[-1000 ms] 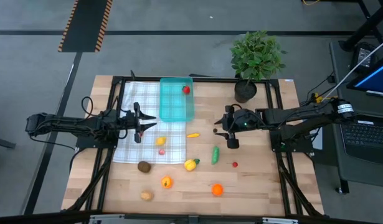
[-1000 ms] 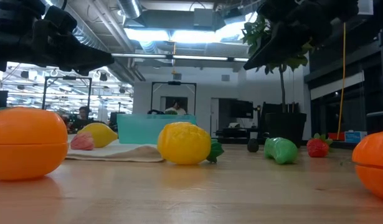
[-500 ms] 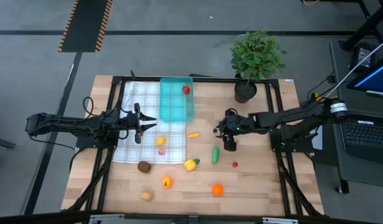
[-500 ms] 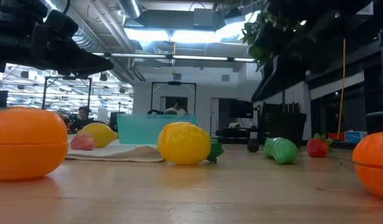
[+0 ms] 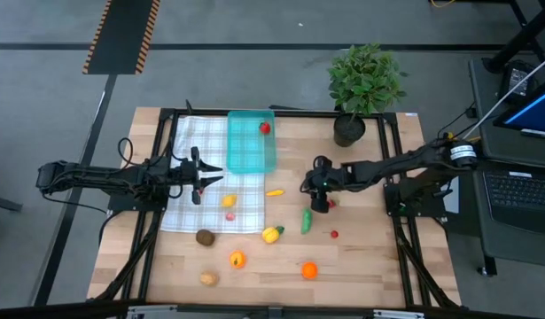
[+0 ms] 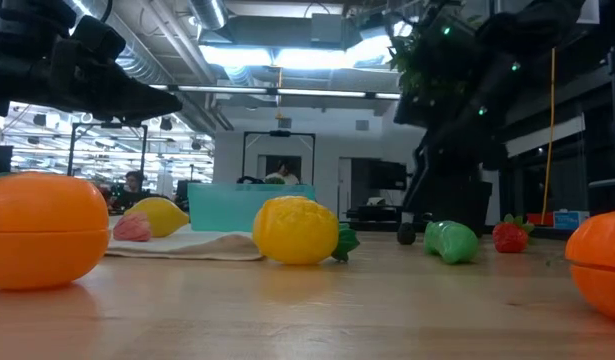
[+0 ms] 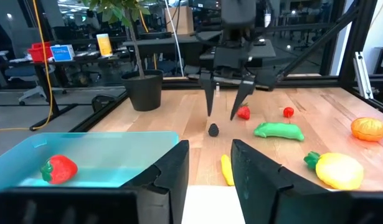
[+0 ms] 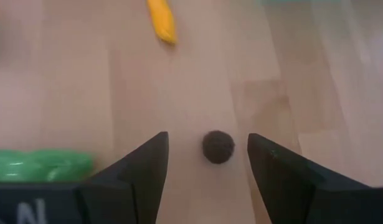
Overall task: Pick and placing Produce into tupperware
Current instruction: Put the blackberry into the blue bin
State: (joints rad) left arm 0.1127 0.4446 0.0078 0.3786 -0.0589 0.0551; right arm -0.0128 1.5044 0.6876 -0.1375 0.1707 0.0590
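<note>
Produce lies scattered over the wooden bench [image 5: 369,266], most of it on the near half, with one red strawberry [image 5: 265,128] already inside the teal container [image 5: 251,152]. That container sits at the far middle of the bench, its left edge overlapping the white checked cloth [image 5: 188,142]. A potted plant [image 5: 364,81] stands at the far right corner.

On the cloth's near edge rest a yellow piece [image 5: 229,201] and a small pink one [image 5: 229,215], with a brown piece [image 5: 205,237] just off the middle of that edge. Farther toward the front are an orange fruit [image 5: 237,260], a tan piece [image 5: 208,278] and another orange [image 5: 309,270]. A yellow pepper [image 5: 271,234] lies near the green pod [image 5: 306,221], and a tiny red piece [image 5: 334,235] sits to their right. A slim yellow-orange piece [image 5: 274,192] lies on bare wood beside the cloth.

The right gripper [image 7: 222,106] hangs point-down over a small dark ball [image 8: 217,147], its fingers parted wide on either side of the ball and holding nothing. The left gripper [image 5: 198,177] hovers over the cloth beside the container, fingers only narrowly apart and empty.
</note>
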